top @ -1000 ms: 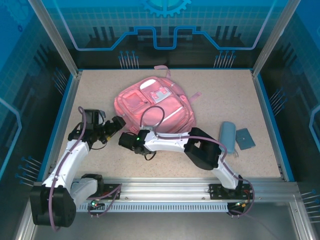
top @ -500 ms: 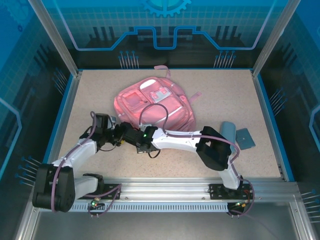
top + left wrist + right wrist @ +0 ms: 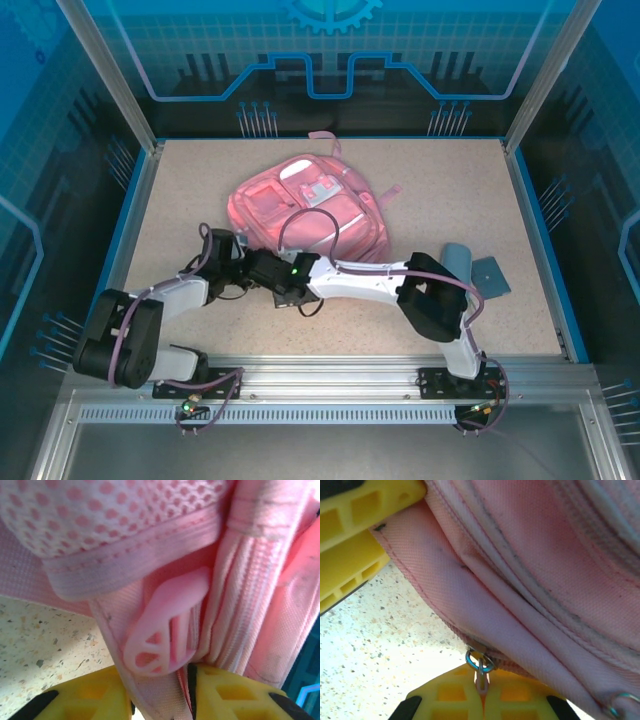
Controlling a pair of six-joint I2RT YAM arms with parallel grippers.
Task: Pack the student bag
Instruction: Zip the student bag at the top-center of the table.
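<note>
The student bag [image 3: 310, 210], a soft pink backpack, lies flat in the middle of the table. Both grippers meet at its near-left edge. My left gripper [image 3: 240, 268] has its yellow fingers [image 3: 85, 695] closing around a fold of the bag's pink edge [image 3: 155, 690], just below a pink rubber zip tab [image 3: 165, 630]. My right gripper [image 3: 258, 270] is shut on a small zipper pull [image 3: 481, 680] that hangs from a metal ring [image 3: 480, 662] on the bag's seam. The left gripper's fingers [image 3: 355, 510] also show in the right wrist view, at the top left, closing around the bag's corner.
A grey-blue pouch [image 3: 456, 270] and a flat blue-grey card [image 3: 491, 277] lie on the speckled table [image 3: 180, 190] to the right of the bag. Blue rails [image 3: 540, 240] edge the table. The right arm [image 3: 380, 285] stretches across the near side.
The left arm swung right to the bag's near-left edge and its wide-open jaws began closing around the fabric. The right gripper stayed shut on the zipper pull and rose slightly.
</note>
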